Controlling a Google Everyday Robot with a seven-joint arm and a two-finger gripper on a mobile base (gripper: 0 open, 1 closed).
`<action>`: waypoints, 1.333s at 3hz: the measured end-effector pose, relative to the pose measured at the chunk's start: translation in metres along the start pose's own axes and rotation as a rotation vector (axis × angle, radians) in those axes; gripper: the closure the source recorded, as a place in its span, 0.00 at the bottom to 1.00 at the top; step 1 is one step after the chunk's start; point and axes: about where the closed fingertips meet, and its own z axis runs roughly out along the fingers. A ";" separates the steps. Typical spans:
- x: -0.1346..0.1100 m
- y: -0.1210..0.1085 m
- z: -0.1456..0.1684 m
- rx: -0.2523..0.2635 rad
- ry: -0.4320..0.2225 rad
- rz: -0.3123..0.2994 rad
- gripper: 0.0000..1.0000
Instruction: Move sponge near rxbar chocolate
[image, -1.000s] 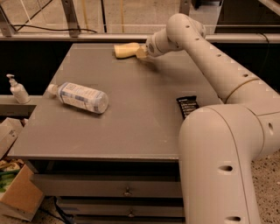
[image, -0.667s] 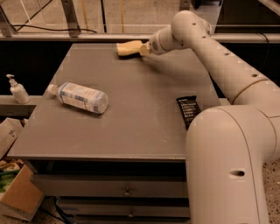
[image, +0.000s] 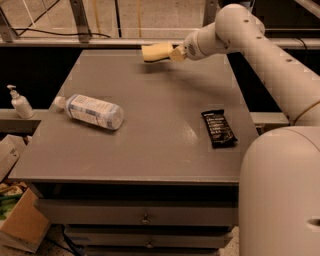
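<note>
Nearest me, the robot's base (image: 280, 200) fills the lower right and hides the front right corner of the bench (image: 150, 155), so I cannot judge how much room lies to the right of the bar (image: 218, 128). The bar lies flat near the right edge, its long axis running roughly front to back. If I set the sponge down too close, it could nudge the wrapper, which looks light and slick, toward that edge.

Left of centre, the bottle (image: 94, 111) lies on its side, well apart from the bar. It would likely roll if the arm (image: 260, 45) swept wide, though a direct path should miss it.

At the far edge, the gripper (image: 172, 53) hangs above the bench. The fingers (image: 178, 54) pinch the sponge (image: 156, 52) by its right end only, and the rest sticks out leftward in the air with a shadow beneath. That is my main worry: soft foam held by one tip can sag, twist or slip out on a quick swing and land short. The sponge is well apart from the bar, so the carry is long. The arm also has to fold toward the base without clipping the bench.
</note>
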 end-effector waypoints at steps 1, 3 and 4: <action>0.019 -0.004 -0.037 0.009 0.037 -0.037 1.00; 0.065 -0.011 -0.107 0.005 0.098 -0.065 1.00; 0.095 -0.015 -0.142 -0.007 0.131 -0.083 1.00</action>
